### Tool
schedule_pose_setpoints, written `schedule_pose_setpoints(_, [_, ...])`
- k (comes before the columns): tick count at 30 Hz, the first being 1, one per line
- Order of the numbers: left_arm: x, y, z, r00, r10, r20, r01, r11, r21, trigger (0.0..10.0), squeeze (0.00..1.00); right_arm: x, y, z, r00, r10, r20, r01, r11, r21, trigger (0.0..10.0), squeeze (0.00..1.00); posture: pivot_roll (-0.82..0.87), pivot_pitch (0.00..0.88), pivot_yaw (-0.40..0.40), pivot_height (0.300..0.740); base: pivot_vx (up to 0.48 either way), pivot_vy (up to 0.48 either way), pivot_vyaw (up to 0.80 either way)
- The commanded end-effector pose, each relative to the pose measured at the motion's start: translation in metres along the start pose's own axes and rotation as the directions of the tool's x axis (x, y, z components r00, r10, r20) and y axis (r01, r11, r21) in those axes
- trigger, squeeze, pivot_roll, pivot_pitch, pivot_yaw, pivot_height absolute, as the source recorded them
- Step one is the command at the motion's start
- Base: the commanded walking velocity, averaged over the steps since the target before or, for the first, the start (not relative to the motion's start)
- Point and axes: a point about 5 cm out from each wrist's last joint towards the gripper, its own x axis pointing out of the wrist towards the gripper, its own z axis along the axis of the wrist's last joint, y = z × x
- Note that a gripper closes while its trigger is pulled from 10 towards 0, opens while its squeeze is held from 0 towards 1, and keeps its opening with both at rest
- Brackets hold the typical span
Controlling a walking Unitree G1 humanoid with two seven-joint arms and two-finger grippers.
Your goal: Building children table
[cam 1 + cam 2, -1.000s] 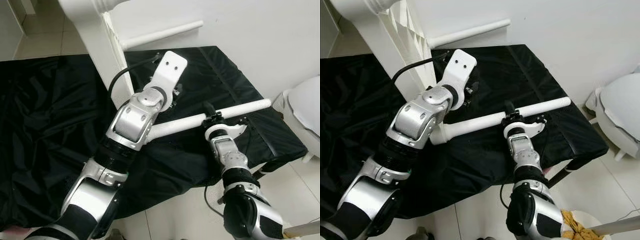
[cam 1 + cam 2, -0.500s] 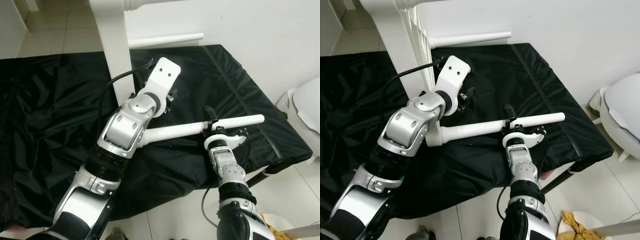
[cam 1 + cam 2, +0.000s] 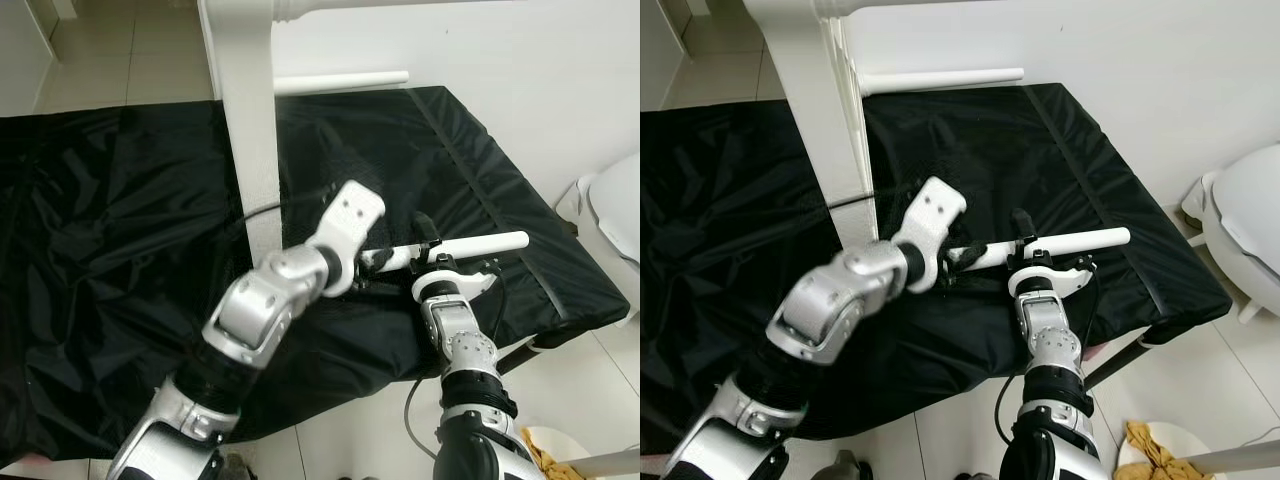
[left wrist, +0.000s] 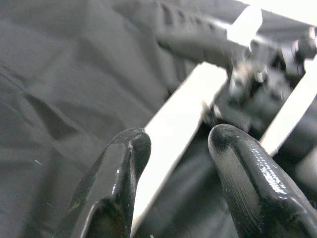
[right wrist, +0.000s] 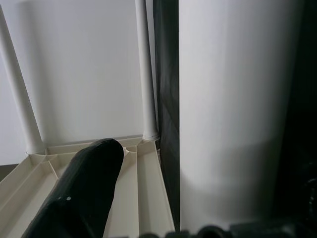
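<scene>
A table leg (image 3: 478, 244) is held crosswise above the black cloth (image 3: 110, 260), near its 4 o'clock corner. The right gripper (image 3: 428, 243) sits on the leg's middle; the left gripper (image 4: 173, 148) is just beside it at 9 o'clock. The upturned tabletop (image 3: 250, 130) stands behind them at 11 o'clock, another leg (image 3: 345, 80) projecting from it toward 3 o'clock. Off the cloth, at 3 o'clock, stands a white chair

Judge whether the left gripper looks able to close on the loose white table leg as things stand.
Probably yes: the left gripper is open with the white table leg passing between its fingers above the black cloth, nothing between them. The right gripper already holds the same leg further along.
</scene>
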Motion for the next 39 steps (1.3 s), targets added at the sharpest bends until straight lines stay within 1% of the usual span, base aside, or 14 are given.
schedule_pose_setpoints(1, [0.007, -0.013, -0.017, 0.986, -0.154, -0.064, 0.157, 0.987, 0.036, 10.0, 0.0, -0.012, -0.022, -0.019, 0.992, -0.11, -0.058, 0.113, 0.993, 0.045, 10.0, 1.0, 0.14, 0.098, -0.008, 0.74, 0.0, 0.0, 0.0])
schedule_pose_setpoints(9, [0.022, -0.005, -0.043, 0.983, -0.029, -0.183, 0.059, 0.985, 0.161, 10.0, 0.0, -0.016, -0.018, -0.019, 0.992, -0.105, -0.064, 0.107, 0.994, 0.03, 10.0, 1.0, 0.12, 0.108, -0.006, 0.74, 0.0, 0.0, 0.0])
schedule_pose_setpoints(15, [0.031, -0.007, -0.046, 0.981, -0.018, -0.194, 0.05, 0.986, 0.161, 10.0, 0.0, -0.023, -0.014, -0.017, 0.994, -0.092, -0.065, 0.094, 0.995, 0.02, 10.0, 1.0, 0.1, 0.116, -0.002, 0.74, 0.0, 0.0, 0.0])
schedule_pose_setpoints(19, [0.039, 0.0, -0.047, 0.979, 0.043, -0.197, -0.008, 0.985, 0.174, 10.0, 0.0, -0.034, -0.008, -0.016, 0.993, -0.085, -0.081, 0.086, 0.996, 0.011, 10.0, 1.0, 0.08, 0.123, 0.001, 0.74, 0.0, 0.0, 0.0])
schedule_pose_setpoints(25, [0.044, 0.005, -0.042, 0.982, 0.064, -0.179, -0.032, 0.984, 0.174, 10.0, 0.0, -0.048, 0.0, -0.015, 0.992, -0.08, -0.094, 0.083, 0.996, 0.028, 10.0, 1.0, 0.07, 0.13, 0.006, 0.74, 0.0, 0.0, 0.0])
schedule_pose_setpoints(28, [0.046, 0.009, -0.037, 0.984, 0.074, -0.161, -0.045, 0.983, 0.175, 10.0, 0.0, -0.061, 0.01, -0.009, 0.993, -0.072, -0.09, 0.075, 0.996, 0.037, 10.0, 1.0, 0.07, 0.133, 0.01, 0.74, 0.0, 0.0, 0.0])
schedule_pose_setpoints(29, [0.047, 0.011, -0.036, 0.985, 0.075, -0.156, -0.047, 0.983, 0.18, 10.0, 0.0, -0.069, 0.018, -0.006, 0.994, -0.047, -0.094, 0.05, 0.998, 0.032, 10.0, 1.0, 0.06, 0.134, 0.01, 0.74, 0.0, 0.0, 0.0])
schedule_pose_setpoints(31, [0.047, 0.014, -0.035, 0.985, 0.077, -0.153, -0.048, 0.982, 0.185, 10.0, 0.0, -0.08, 0.033, 0.0, 0.995, 0.017, -0.103, -0.019, 1.0, -0.017, 10.0, 1.0, 0.05, 0.135, 0.015, 0.74, 0.0, 0.0, 0.0])
schedule_pose_setpoints(33, [0.047, 0.017, -0.033, 0.986, 0.086, -0.144, -0.059, 0.981, 0.183, 10.0, 0.0, -0.084, 0.047, 0.009, 0.989, 0.106, -0.1, -0.116, 0.988, -0.105, 10.0, 1.0, 0.05, 0.133, 0.019, 0.74, 0.0, 0.0, 0.0])
schedule_pose_setpoints(34, [0.047, 0.018, -0.033, 0.986, 0.084, -0.142, -0.058, 0.982, 0.18, 10.0, 0.0, -0.084, 0.052, 0.012, 0.986, 0.136, -0.1, -0.151, 0.976, -0.16, 10.0, 1.0, 0.04, 0.131, 0.024, 0.74, 0.0, 0.0, 0.0])
schedule_pose_setpoints(35, [0.047, 0.018, -0.033, 0.986, 0.084, -0.142, -0.058, 0.982, 0.18, 10.0, 0.0, -0.084, 0.052, 0.012, 0.986, 0.136, -0.1, -0.151, 0.976, -0.16, 10.0, 1.0, 0.04, 0.131, 0.024, 0.74, 0.0, 0.0, 0.0])
schedule_pose_setpoints(37, [0.047, 0.019, -0.032, 0.987, 0.082, -0.135, -0.057, 0.981, 0.185, 10.0, 0.0, -0.08, 0.064, 0.02, 0.979, 0.187, -0.084, -0.202, 0.949, -0.24, 10.0, 1.0, 0.04, 0.131, 0.024, 0.74, 0.0, 0.0, 0.0])
schedule_pose_setpoints(38, [0.047, 0.019, -0.032, 0.987, 0.082, -0.135, -0.057, 0.981, 0.185, 10.0, 0.0, -0.08, 0.064, 0.02, 0.979, 0.187, -0.084, -0.202, 0.949, -0.24, 10.0, 1.0, 0.04, 0.131, 0.024, 0.74, 0.0, 0.0, 0.0])
schedule_pose_setpoints(39, [0.045, 0.019, -0.031, 0.989, 0.075, -0.128, -0.051, 0.982, 0.183, 10.0, 0.0, -0.073, 0.076, 0.025, 0.966, 0.246, -0.076, -0.257, 0.917, -0.305, 10.0, 0.85, 0.03, 0.125, 0.025, 0.74, 0.0, 0.0, 0.0])
